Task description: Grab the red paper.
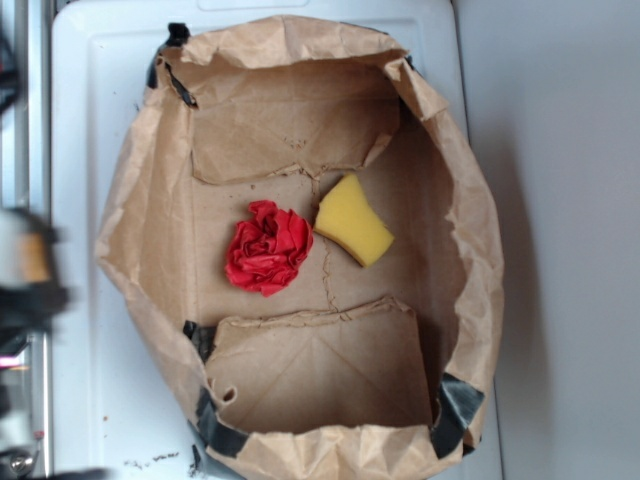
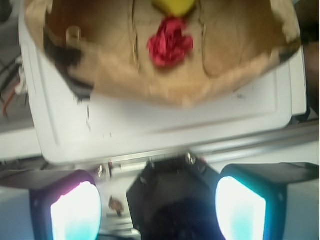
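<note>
Jaws spread wide, nothing between them; my gripper (image 2: pixel 158 207) sits outside the bag (image 2: pixel 120 82). Red paper (image 2: pixel 170 41) lies well ahead, roughly centred, on the bag floor, just short of the sponge (image 2: pixel 174 6). Nothing grabbed yet: approach, descent, pinch all remain.
</note>
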`<state>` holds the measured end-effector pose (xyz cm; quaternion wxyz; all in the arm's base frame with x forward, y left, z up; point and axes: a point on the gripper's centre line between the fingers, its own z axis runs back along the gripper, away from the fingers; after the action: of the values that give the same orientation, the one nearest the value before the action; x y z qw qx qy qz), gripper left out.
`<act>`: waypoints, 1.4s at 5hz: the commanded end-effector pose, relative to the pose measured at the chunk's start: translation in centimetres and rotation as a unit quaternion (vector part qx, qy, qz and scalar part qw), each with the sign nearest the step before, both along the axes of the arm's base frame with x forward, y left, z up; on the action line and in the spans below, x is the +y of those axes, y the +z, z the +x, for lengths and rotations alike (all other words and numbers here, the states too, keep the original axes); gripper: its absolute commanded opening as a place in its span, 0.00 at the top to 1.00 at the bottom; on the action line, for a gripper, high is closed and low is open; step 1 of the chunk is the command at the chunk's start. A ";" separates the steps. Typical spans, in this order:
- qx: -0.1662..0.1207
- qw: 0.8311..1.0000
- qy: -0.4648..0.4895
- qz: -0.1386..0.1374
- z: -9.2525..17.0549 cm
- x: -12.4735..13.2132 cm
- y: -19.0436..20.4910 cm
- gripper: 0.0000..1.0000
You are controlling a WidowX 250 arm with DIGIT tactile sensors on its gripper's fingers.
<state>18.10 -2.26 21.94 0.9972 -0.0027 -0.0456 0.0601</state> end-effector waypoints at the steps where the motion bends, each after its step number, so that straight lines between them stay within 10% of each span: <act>1: -0.032 0.999 0.022 0.006 5.1 1.8 -0.9 0.00; 7: -0.043 0.999 0.004 0.011 8.1 6.2 -10.4 0.00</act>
<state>25.72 3.19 9.70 0.9969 0.0018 -0.0544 0.0570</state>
